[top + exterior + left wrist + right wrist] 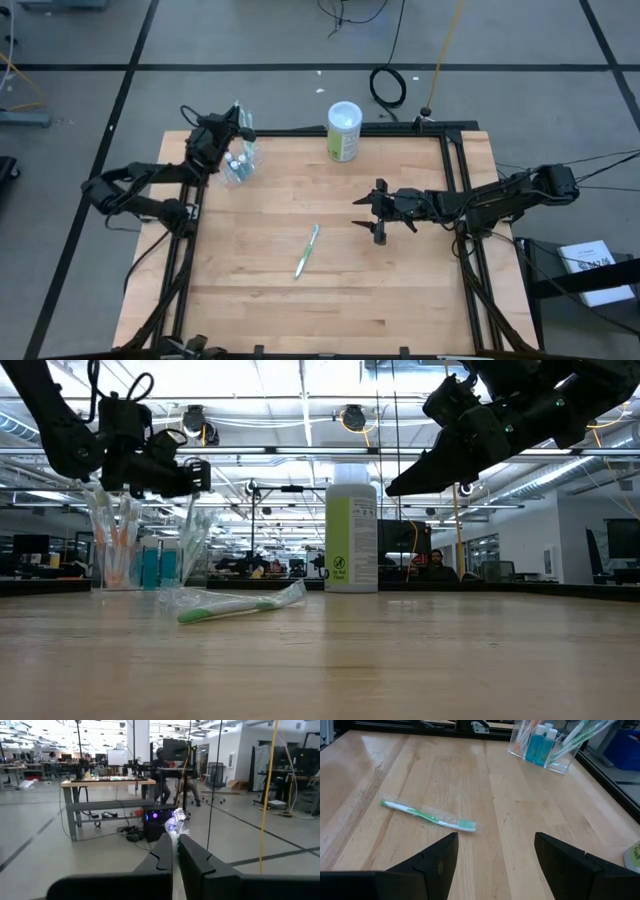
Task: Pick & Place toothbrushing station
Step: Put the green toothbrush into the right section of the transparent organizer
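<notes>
Pinched fingers of our left gripper point(240, 128) grip a wrapped toothbrush point(176, 822) above the clear plastic cup point(239, 166) at ten o'clock; our right gripper point(366, 213) hovers spread near three, beside a wrapped green-and-white toothbrush point(307, 250).

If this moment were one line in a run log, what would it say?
left gripper: shut on wrapped toothbrush above cup | right gripper: open, raised mid-table | loose toothbrush: on table
</notes>
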`<state>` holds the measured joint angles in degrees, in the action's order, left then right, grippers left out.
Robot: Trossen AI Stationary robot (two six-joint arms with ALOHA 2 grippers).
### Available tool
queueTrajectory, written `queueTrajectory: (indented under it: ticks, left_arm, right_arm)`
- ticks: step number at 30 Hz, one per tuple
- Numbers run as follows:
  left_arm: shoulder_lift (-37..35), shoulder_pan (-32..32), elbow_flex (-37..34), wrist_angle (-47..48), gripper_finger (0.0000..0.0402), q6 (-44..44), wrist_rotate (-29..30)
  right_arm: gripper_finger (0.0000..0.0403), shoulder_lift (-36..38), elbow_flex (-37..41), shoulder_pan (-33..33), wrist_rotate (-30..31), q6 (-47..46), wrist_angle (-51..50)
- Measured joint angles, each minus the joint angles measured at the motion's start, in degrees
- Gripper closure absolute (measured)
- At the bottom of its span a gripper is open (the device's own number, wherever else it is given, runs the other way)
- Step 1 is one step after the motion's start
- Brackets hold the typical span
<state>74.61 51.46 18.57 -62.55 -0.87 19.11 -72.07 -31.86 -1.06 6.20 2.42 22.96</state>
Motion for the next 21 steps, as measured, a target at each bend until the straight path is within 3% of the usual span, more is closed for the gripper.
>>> queueTrajectory:
  ticks: [21]
  left_arm:
    - [10.6, -0.5, 0.0, -1.0, 0.0388, 4.5, 0.0]
  right_arm:
    - [0.0149, 0.0, 0.0, 0.0, 0.0, 0.2, -0.1]
